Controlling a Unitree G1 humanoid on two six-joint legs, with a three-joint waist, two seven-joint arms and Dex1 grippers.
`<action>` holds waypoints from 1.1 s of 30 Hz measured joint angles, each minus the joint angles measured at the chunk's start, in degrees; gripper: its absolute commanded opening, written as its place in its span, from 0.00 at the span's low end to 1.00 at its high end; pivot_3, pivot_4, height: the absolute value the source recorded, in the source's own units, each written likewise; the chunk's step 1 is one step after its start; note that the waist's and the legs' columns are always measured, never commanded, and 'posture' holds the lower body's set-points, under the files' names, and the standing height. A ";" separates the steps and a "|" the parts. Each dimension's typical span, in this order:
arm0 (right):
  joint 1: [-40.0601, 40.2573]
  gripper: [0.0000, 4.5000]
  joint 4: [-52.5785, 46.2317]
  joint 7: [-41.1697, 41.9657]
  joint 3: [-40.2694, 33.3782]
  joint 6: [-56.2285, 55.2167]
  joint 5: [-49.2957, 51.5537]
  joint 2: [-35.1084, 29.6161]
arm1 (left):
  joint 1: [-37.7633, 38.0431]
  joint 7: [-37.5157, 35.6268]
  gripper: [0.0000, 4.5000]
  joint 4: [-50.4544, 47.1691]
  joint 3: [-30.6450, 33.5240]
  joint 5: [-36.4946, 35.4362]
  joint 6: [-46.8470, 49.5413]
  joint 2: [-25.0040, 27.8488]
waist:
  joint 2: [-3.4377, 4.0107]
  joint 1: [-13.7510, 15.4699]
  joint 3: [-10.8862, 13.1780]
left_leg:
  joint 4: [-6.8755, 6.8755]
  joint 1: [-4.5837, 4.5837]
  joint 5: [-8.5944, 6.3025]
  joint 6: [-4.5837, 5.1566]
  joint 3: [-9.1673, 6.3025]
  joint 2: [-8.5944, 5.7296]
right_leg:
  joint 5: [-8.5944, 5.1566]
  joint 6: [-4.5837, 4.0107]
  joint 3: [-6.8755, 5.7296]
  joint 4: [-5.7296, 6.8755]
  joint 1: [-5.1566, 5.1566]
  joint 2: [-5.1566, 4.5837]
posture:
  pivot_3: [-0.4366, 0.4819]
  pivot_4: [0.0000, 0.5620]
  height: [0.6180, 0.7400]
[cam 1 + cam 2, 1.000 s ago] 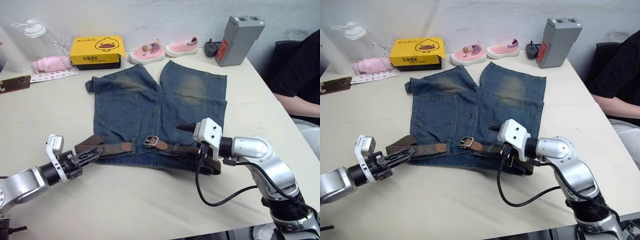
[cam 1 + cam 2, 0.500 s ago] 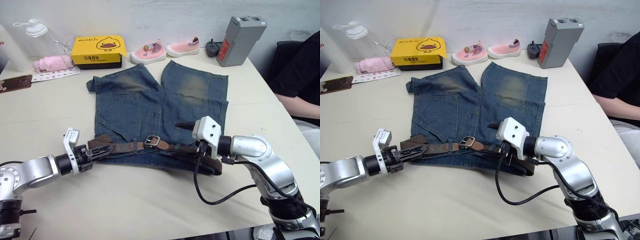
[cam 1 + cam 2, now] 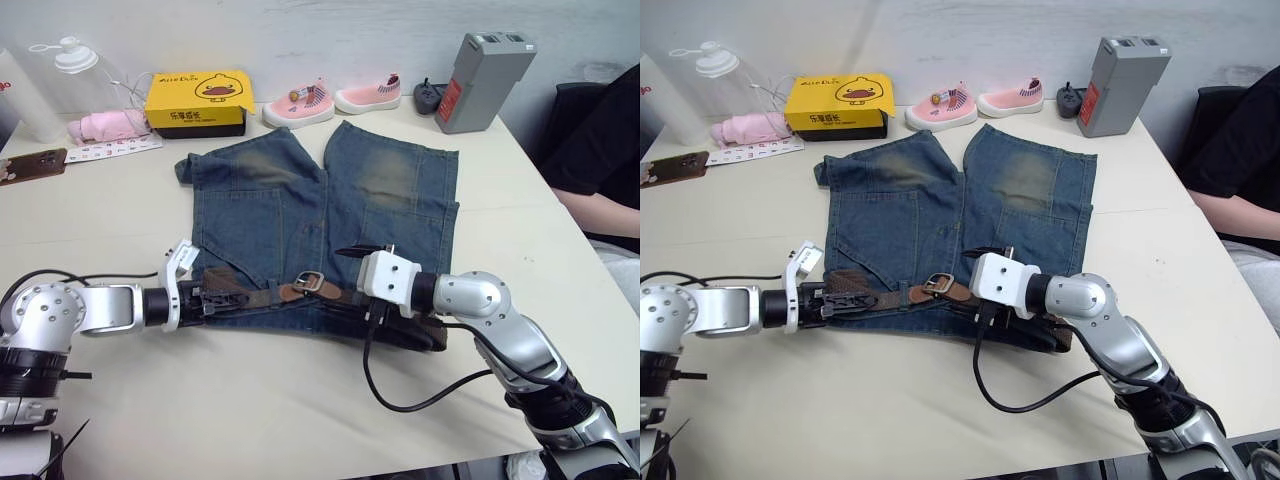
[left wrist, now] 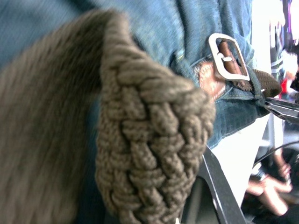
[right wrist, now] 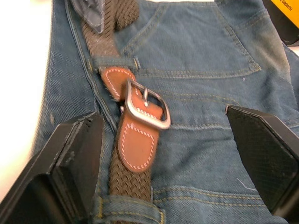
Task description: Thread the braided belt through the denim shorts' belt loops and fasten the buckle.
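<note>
Cream table (image 3: 300, 400), shorts (image 3: 320, 220) flat. Left gripper (image 3: 205, 297) apparently pinches belt (image 4: 149, 154) between fingers. Right gripper (image 5: 163, 140) gapes wide, buckle (image 5: 145, 110) between fingers.

Blue denim shorts (image 3: 320, 215) faded yellowish on both legs with tan stitching, dark-brown woven braided belt (image 5: 105, 44) with tan white-stitched leather ends, silver buckle (image 5: 145, 111), black gripper fingers (image 5: 77, 158), yellow box (image 3: 196, 100), pink shoes (image 3: 330, 100), grey red-labelled block (image 3: 477, 66)

Head stereo overlooking table (image 3: 300, 400), wrist cameras close on buckle (image 5: 145, 109)
</note>
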 measured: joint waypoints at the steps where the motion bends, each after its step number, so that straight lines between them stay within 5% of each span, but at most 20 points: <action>1: -0.10 0.99 0.53 -0.08 0.18 -0.81 -0.46 0.51 | -0.90 -2.29 0.00 0.31 -0.73 2.33 -0.43 0.00 | 0.00 -0.10 0.00 | 0.00 -0.01 0.01 -0.02 0.03 0.01 | 0.00 0.00 0.01 0.00 -0.03 0.03 | 0.48 0.27 0.65; 8: -0.67 0.99 2.83 -0.94 0.60 -4.36 -3.51 2.17 | -2.16 -18.48 0.00 -0.87 -5.52 17.94 -7.27 1.98 | 0.00 -0.16 0.00 | 0.02 -0.02 0.02 -0.04 0.04 0.07 | 0.00 0.00 0.04 0.03 -0.06 0.07 | 0.48 0.27 0.65; 17: -1.43 0.99 5.66 -1.99 3.75 -11.85 -10.56 2.26 | -3.44 -27.62 0.00 -2.83 -9.52 31.59 -16.90 -1.03 | 0.00 0.11 0.00 | 0.22 -0.06 0.02 -0.03 0.01 0.07 | 0.00 0.00 0.03 0.16 -0.04 0.05 | 0.48 0.27 0.65; 33: -3.07 0.99 12.38 -8.27 8.09 -27.37 -26.03 3.57 | -3.78 -32.66 0.00 -2.57 -7.23 38.68 -15.95 -3.89 | 0.00 -0.17 0.00 | 0.31 -0.03 0.02 -0.02 0.00 0.12 | 0.00 0.00 0.06 0.32 -0.05 0.05 | 0.48 0.27 0.65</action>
